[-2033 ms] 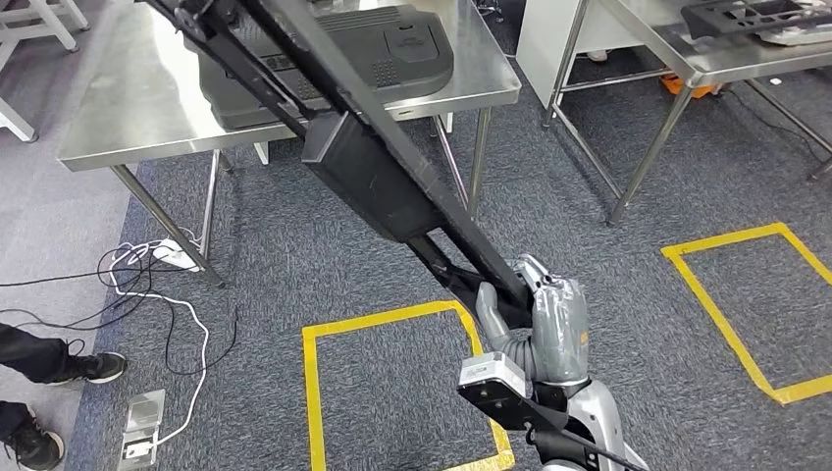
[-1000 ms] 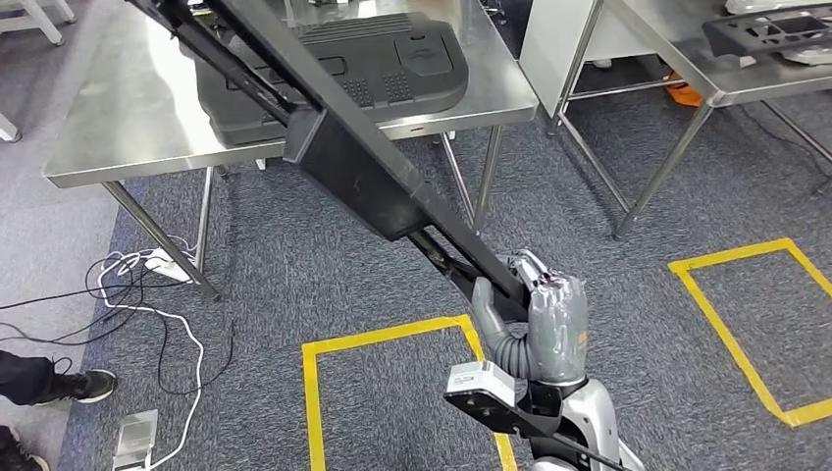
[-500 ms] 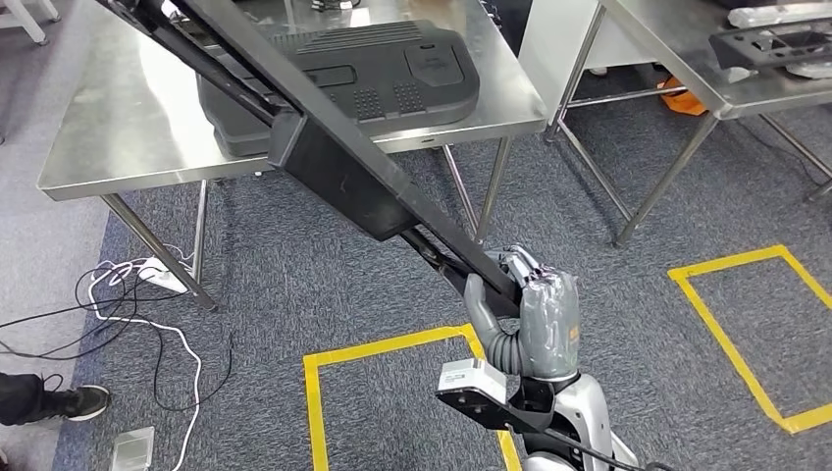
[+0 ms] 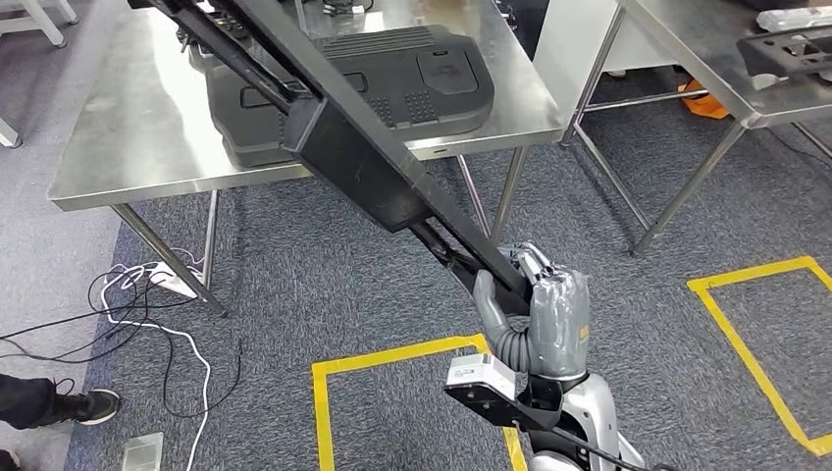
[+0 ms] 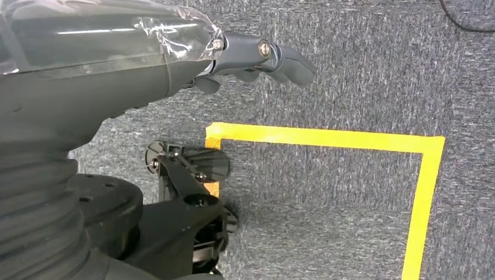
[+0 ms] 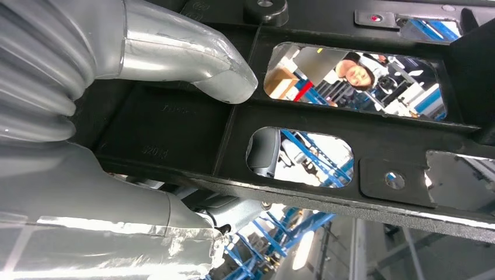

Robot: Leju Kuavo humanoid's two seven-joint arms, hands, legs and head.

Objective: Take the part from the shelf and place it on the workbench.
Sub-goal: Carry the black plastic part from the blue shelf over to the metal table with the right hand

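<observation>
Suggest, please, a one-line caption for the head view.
Right hand grips a long black part, angled up over the steel workbench.

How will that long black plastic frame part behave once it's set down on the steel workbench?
The long black plastic frame part looks stiff, showing no sag though the right hand grips only its end. It probably levers hard on that grip. On the steel workbench it may slide.

Right hand (image 4: 542, 312): grey, clear film taped over back, ribbed grey thumb base, silver forearm. Small silver-and-black camera block at wrist (black cable trailing). Left hand (image 5: 175, 64): grey, film-wrapped, screw heads on fingers (image 5: 280, 58).
</observation>
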